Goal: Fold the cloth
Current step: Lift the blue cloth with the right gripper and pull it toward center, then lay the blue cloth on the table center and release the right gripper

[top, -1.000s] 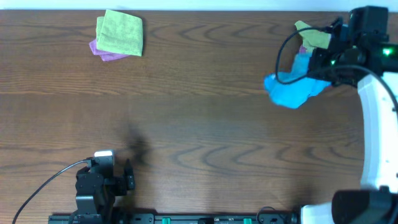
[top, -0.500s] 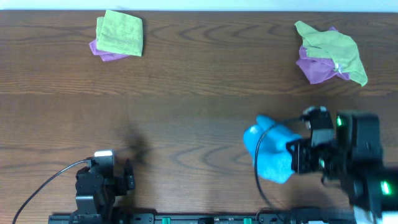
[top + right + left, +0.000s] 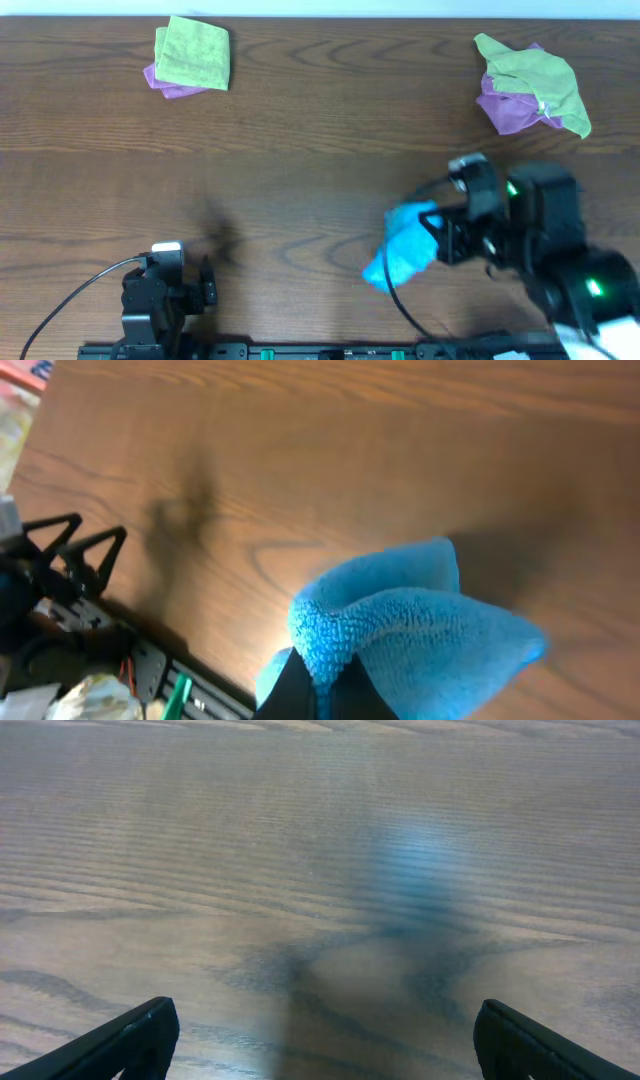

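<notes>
dark wood table (image 3: 300, 150): right gripper (image 3: 322, 685) pinches the bunched sky-blue cloth (image 3: 400, 255) aloft, probably to lay flat; left gripper (image 3: 320, 1040) spread.

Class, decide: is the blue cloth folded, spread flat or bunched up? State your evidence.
Bunched up. The cloth is a crumpled lump pinched in the right gripper, with rumpled lobes and no neat layers.

The right arm (image 3: 530, 240) is a boxy black block with small green lights (image 3: 512, 188) and a white shell (image 3: 610, 335) toward the table's (image 3: 320, 140) near edge. A thin black cable (image 3: 398, 300) loops off it. The left arm (image 3: 155, 300), at that edge, is black with a silver-white cap (image 3: 166, 247) and black wedge-shaped fingers (image 3: 125, 1040).
</notes>
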You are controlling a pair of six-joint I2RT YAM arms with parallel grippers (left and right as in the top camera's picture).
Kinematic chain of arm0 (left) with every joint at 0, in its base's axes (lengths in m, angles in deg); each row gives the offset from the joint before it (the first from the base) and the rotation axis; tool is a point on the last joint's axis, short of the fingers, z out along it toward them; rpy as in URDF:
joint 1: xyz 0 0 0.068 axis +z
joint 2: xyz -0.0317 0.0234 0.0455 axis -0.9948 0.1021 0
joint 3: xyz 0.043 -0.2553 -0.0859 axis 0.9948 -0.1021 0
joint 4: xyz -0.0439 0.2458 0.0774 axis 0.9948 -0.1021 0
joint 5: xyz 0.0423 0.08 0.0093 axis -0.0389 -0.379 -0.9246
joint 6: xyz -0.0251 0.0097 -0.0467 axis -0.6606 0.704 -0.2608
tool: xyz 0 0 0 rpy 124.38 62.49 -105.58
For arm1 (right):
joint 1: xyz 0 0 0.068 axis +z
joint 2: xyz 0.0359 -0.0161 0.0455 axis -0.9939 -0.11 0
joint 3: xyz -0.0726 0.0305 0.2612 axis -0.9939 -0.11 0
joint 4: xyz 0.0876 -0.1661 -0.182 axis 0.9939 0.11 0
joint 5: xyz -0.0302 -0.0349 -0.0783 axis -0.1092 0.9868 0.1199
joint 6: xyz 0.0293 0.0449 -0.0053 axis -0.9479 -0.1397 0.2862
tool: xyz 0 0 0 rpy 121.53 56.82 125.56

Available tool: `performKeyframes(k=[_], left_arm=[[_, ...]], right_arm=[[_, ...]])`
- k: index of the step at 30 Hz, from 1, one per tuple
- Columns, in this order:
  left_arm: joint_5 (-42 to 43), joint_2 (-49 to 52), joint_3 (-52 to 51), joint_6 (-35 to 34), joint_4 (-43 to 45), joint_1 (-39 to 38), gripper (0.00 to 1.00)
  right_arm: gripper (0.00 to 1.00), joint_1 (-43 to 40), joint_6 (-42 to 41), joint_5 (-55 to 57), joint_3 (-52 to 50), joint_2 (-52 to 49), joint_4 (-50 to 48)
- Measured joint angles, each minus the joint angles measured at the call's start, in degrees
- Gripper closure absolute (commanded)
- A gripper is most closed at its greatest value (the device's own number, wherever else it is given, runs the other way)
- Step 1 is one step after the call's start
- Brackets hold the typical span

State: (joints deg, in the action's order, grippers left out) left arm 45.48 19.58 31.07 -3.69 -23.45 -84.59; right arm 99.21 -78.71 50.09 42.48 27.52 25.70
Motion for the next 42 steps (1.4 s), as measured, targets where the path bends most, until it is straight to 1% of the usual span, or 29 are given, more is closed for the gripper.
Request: performKeyframes(k=[4,10,12,15,18,23,27,32,34,39,42], left_arm=[[0.0,0.0,0.0,0.0,0.0,0.0,0.04],[0.0,0.0,0.0,0.0,0.0,0.0,0.05],[0.0,0.0,0.0,0.0,0.02,0.0,0.04],[0.0,0.0,0.0,-0.02,0.0,0.0,0.05],[0.0,0.0,0.0,0.0,0.0,0.0,0.04],[0.0,0.0,0.0,0.0,0.0,0.0,0.05],[0.0,0.0,0.0,0.0,0.02,0.0,0.05],[0.0,0.0,0.0,-0.02,0.0,0.0,0.05],[0.0,0.0,0.0,0.0,0.0,0.0,0.05],[0.0,0.0,0.0,-0.02,0.0,0.0,0.05],[0.0,0.0,0.0,-0.02,0.0,0.0,0.05]], right_arm=[[0.98,1.38,-0.55,-0.04,0.0,-9.9,-7.85],[0.99,1.92,-1.01,1.57,0.02,-23.61,-24.13],[0.99,1.92,-1.14,1.88,0.17,-27.21,-26.88],[0.99,1.92,-1.36,2.54,1.44,-29.97,-30.38],[0.99,1.97,-1.6,4.66,4.9,-31.34,-33.03],[0.99,1.97,-1.9,9.44,14.38,-35.3,-36.04],[0.99,1.99,-1.95,12.76,21.18,-42.53,-40.3],[0.99,2.16,-1.95,14.99,27.1,-53.16,-40.37],[0.98,2.4,-1.97,15.34,27.45,-54.05,-38.8],[0.99,3.43,-1.9,17.0,30.56,-53.29,-25.97],[0.99,4.5,-1.95,21.99,31.02,-51.47,-14.38]])
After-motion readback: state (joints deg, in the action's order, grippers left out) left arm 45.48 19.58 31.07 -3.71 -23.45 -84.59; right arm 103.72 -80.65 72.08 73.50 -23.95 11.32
